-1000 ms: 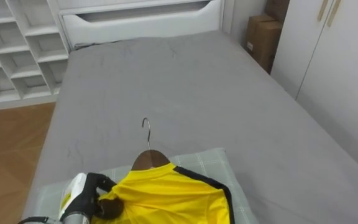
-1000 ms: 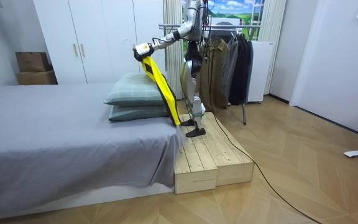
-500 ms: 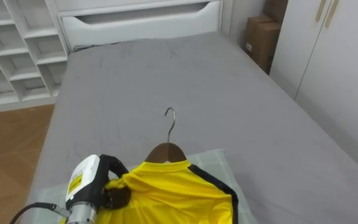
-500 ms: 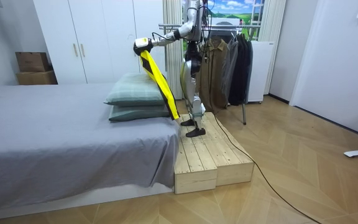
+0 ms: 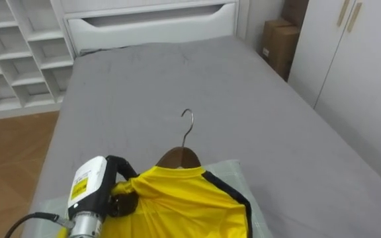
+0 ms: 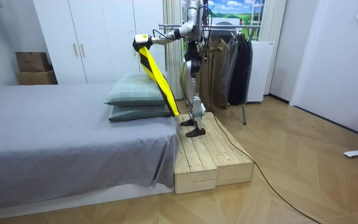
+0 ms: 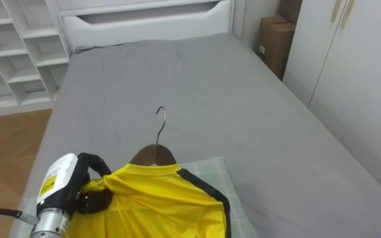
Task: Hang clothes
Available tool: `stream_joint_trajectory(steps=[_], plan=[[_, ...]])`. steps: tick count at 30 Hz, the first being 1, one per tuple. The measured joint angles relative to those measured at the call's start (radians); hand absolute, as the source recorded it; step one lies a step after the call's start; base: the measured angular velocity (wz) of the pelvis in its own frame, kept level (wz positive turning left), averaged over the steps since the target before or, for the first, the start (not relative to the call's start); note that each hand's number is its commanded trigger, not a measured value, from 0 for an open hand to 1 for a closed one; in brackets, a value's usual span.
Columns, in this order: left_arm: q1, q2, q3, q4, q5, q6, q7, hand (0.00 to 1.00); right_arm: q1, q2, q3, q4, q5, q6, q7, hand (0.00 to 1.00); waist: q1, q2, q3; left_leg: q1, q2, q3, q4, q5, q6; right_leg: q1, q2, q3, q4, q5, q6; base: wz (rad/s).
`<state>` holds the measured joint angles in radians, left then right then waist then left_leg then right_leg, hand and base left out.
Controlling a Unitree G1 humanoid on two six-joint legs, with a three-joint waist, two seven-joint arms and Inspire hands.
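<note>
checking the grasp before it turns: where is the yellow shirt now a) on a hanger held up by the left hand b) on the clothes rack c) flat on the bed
a: the left hand grips the yellow shirt at its shoulder, the hanger in its collar, raised above the pillows.

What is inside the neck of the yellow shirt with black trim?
A brown wooden hanger top with a metal hook sticks out; its arms are hidden under the yellow shirt.

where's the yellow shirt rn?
Lower centre of the eye views: the yellow shirt hangs on a wooden hanger, its shoulder gripped by the left hand, above the pillows at the near end of the bed.
</note>
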<state>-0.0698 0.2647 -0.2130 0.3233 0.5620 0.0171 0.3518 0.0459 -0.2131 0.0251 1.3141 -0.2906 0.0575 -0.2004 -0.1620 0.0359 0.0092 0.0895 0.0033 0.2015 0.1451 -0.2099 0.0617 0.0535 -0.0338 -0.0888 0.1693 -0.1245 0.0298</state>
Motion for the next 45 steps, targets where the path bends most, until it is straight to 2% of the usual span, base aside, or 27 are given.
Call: stream_joint_trajectory(steps=[6, 10, 12, 16, 21, 25, 30, 33, 36, 45], plan=[[0.0, 0.022, -0.001, -0.028, -0.021, 0.002, 0.034, 1.0, -0.048, -0.026, -0.013, -0.072, -0.074, -0.003, -0.177, 0.0, 0.005, -0.01, -0.0028, -0.002, 0.0, 0.003, 0.007, 0.0, -0.001, -0.001, 0.0, -0.001, 0.002, 0.0, 0.0, -0.01], [0.004, 0.025, -0.001, -0.082, -0.021, 0.002, 0.039, 1.0, -0.071, -0.027, -0.043, -0.136, -0.12, -0.028, -0.297, 0.0, 0.013, -0.018, -0.008, -0.006, 0.001, 0.002, 0.009, 0.001, -0.002, -0.001, 0.0, -0.006, -0.001, 0.001, -0.001, 0.04], [0.004, 0.025, -0.001, -0.091, -0.021, -0.002, 0.041, 1.0, -0.071, -0.029, -0.051, -0.159, -0.146, -0.036, -0.336, 0.0, 0.028, -0.018, -0.0088, -0.004, 0.001, 0.001, 0.009, 0.001, -0.002, 0.0, 0.0, -0.005, -0.001, 0.001, -0.001, 0.0], [0.006, 0.025, -0.005, -0.091, -0.021, -0.002, 0.042, 1.0, -0.07, -0.028, -0.048, -0.249, -0.156, -0.051, -0.391, 0.0, 0.035, -0.022, -0.0087, -0.005, 0.001, -0.005, 0.018, 0.002, -0.002, 0.003, -0.001, -0.008, -0.001, 0.001, -0.001, 0.02], [0.029, 0.024, -0.006, -0.1, -0.021, -0.025, 0.035, 1.0, -0.059, -0.026, -0.047, -0.427, -0.156, -0.083, -0.414, 0.0, 0.058, -0.031, -0.0058, -0.009, 0.002, 0.0, 0.012, 0.002, -0.002, -0.001, 0.0, -0.009, -0.002, 0.001, -0.001, -0.01], [0.042, 0.024, -0.005, -0.112, -0.021, -0.042, 0.033, 1.0, -0.056, -0.024, -0.047, -0.567, -0.157, -0.127, -0.418, 0.0, 0.075, -0.041, -0.0089, -0.005, 0.004, 0.0, 0.014, 0.002, -0.003, -0.001, 0.0, -0.012, -0.001, 0.001, -0.002, 0.02], [0.061, 0.024, 0.002, -0.123, -0.02, -0.069, 0.028, 1.0, -0.04, -0.023, -0.043, -0.681, -0.219, -0.157, -0.405, 0.0, 0.097, -0.046, -0.0086, -0.006, 0.004, -0.003, 0.018, 0.002, -0.003, 0.0, 0.0, -0.011, -0.001, 0.002, -0.002, 0.0], [0.07, 0.025, 0.007, -0.123, -0.019, -0.075, 0.028, 1.0, -0.02, -0.024, -0.001, -0.759, -0.259, -0.166, -0.398, 0.0, 0.112, -0.049, -0.0077, -0.004, 0.005, 0.001, 0.019, 0.002, -0.003, -0.001, 0.0, -0.007, 0.0, 0.002, -0.002, -0.04], [0.071, 0.023, 0.006, -0.123, 0.0, -0.089, 0.027, 1.0, -0.02, -0.024, 0.039, -0.821, -0.307, -0.174, -0.37, 0.0, 0.112, -0.049, -0.0075, -0.005, 0.005, 0.0, 0.019, 0.002, -0.003, -0.001, 0.0, -0.005, 0.0, 0.002, -0.002, -0.01], [0.074, 0.024, 0.007, -0.123, 0.013, -0.093, 0.023, 1.0, -0.026, -0.025, 0.043, -0.918, -0.349, -0.181, -0.303, 0.0, 0.12, -0.051, -0.006, -0.001, 0.004, -0.004, 0.015, 0.002, -0.003, 0.003, 0.0, -0.006, -0.001, 0.001, -0.002, 0.01]])
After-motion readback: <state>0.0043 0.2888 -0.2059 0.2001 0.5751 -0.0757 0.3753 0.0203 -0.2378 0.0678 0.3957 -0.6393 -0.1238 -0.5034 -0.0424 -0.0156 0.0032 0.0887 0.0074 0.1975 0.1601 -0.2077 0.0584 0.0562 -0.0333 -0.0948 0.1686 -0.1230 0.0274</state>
